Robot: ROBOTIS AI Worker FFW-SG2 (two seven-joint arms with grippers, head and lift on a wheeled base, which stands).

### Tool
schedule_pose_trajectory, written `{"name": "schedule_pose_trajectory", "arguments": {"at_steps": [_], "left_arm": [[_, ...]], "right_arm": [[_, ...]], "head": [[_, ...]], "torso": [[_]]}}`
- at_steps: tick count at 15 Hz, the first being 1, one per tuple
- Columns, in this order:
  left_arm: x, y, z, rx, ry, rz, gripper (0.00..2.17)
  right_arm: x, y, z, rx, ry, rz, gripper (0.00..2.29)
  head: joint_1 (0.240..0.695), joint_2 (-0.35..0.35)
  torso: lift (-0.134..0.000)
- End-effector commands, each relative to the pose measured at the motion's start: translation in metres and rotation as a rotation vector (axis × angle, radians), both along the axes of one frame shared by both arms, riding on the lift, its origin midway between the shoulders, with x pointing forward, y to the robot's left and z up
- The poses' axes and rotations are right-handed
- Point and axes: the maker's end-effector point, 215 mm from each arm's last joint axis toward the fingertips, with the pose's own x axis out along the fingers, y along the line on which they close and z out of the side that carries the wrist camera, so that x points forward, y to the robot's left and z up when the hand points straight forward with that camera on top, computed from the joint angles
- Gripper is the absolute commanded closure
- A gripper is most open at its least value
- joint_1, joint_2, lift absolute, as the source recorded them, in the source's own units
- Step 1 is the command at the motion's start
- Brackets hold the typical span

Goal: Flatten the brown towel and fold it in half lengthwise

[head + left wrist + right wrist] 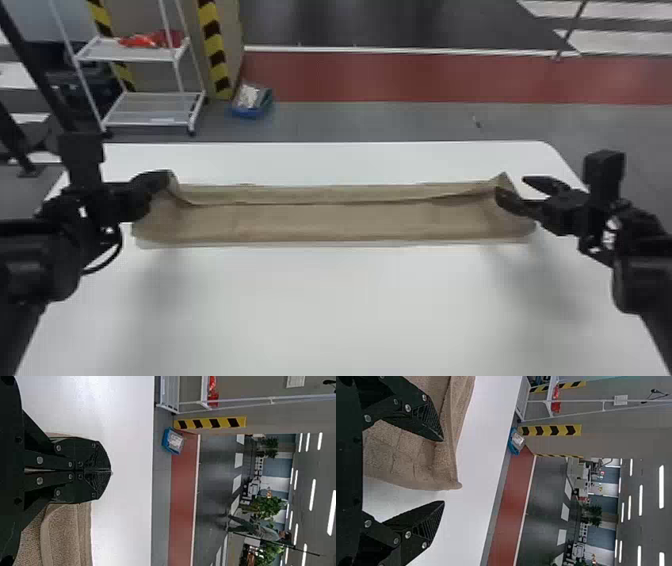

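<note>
The brown towel (330, 220) lies as a long strip across the table, its far edge turned up into a raised flap with a peaked corner at the right end. At the left end my left gripper (168, 176) is shut on the raised far corner. In the left wrist view the left gripper (111, 471) has its fingers pressed together above the towel (69, 534). My right gripper (512, 185) stands open at the right end. In the right wrist view, one finger of the right gripper (443, 471) is over the towel (415, 455), the other beyond its end.
The white table (340, 300) reaches in front of and behind the towel. On the floor beyond it stand a white shelf rack (150, 107) and a blue bin (251, 102).
</note>
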Motion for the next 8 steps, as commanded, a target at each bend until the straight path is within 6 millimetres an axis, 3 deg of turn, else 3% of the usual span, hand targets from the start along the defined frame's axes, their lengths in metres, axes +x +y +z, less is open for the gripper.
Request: {"name": "schedule_pose_trajectory", "arguments": {"at_steps": [1,4,8], "left_arm": [[-0.004,-0.001,0.000,0.000,0.004,-0.002,1.36],[-0.006,0.000,-0.005,0.006,0.011,0.000,1.36],[-0.011,0.003,-0.005,0.013,0.012,0.001,1.36]], "right_arm": [[0.011,0.018,0.003,-0.010,-0.010,0.032,0.38],[0.025,0.039,0.000,-0.058,-0.018,0.042,0.38],[0.029,0.028,-0.010,-0.068,0.003,-0.008,0.38]], "head": [[0.695,-0.023],[0.695,-0.008],[0.695,0.005]], "torso": [[-0.128],[-0.128],[-0.128]]}}
